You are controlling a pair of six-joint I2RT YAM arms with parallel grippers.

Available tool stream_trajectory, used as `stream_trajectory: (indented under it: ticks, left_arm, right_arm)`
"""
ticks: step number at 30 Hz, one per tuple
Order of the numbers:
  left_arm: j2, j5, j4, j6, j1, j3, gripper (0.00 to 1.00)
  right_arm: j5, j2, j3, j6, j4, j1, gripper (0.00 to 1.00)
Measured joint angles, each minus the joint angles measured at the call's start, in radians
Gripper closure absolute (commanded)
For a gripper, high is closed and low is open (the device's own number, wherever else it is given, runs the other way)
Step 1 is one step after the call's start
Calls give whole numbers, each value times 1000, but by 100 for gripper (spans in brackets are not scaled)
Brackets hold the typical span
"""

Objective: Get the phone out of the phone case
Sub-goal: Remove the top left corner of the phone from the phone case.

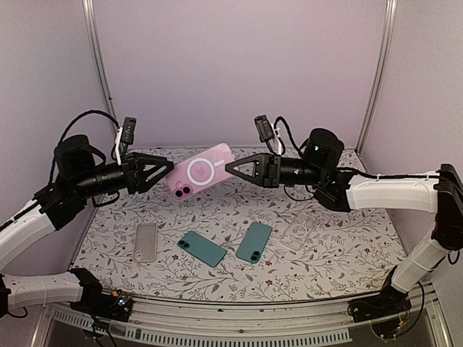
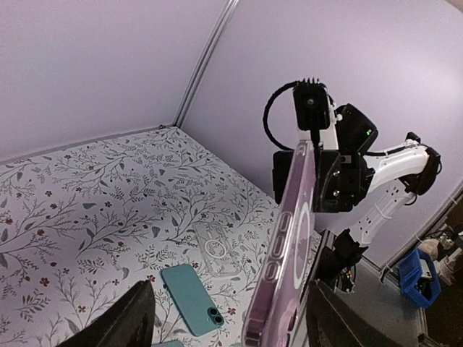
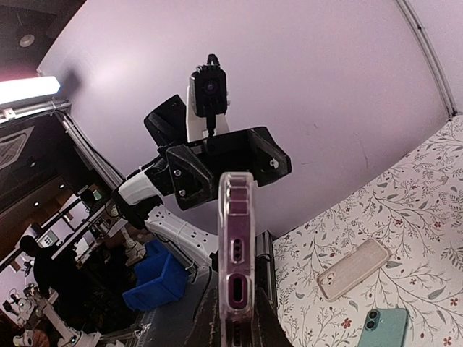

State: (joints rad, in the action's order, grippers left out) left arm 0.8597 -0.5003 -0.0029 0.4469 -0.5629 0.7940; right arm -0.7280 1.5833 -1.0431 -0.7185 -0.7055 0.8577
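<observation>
**Top external view: pink smartphone [image 1: 200, 170] in the air, right gripper [image 1: 230, 168] clamped on it**

We see the pink smartphone hanging above the far half of the grey floral-patterned table [image 1: 325, 253], about midway between its left and right edges. Its back, with a white ring and two camera lenses, faces up toward the camera. It sits inside a clear plastic case [image 2: 278, 269], whose see-through rim with button cut-outs shows along the phone's edge in the left wrist view.

The right gripper is closed tight on the phone's right end. In the right wrist view the phone stands edge-on, rising from between the dark fingers [image 3: 269, 329].

The left gripper [image 1: 170, 173] is at the phone's left end with its jaws wide. In the left wrist view its two black fingers [image 2: 134, 322] stand well apart, with the phone between them and closer to the one on the right of that picture. We cannot tell whether either finger touches it.

Four other things lie flat on the table, toward its near edge:

- A frosted translucent phone case [image 1: 145, 241] lies nearest the left edge.
- A teal smartphone [image 1: 202, 248] lies back up near the middle.
- A second teal smartphone [image 1: 254, 242] lies back up just beside the first, not touching it.
- A clear ringed phone case [image 1: 296, 233] lies beyond them, toward the right edge.
</observation>
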Motion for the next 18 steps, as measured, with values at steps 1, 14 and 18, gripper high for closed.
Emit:
stream_trajectory:
  ticks: [1, 14, 18]
  left_arm:
    - [-2, -8, -13, 5, 0, 0, 30]
    - [53, -166, -8, 97, 0, 56, 69]
    - [69, -187, 6, 109, 0, 60, 78]
  right_arm:
    - [0, -11, 0, 8, 5, 0, 100]
    - [-7, -59, 0, 46, 43, 0, 100]
    - [-7, -59, 0, 46, 51, 0, 100]
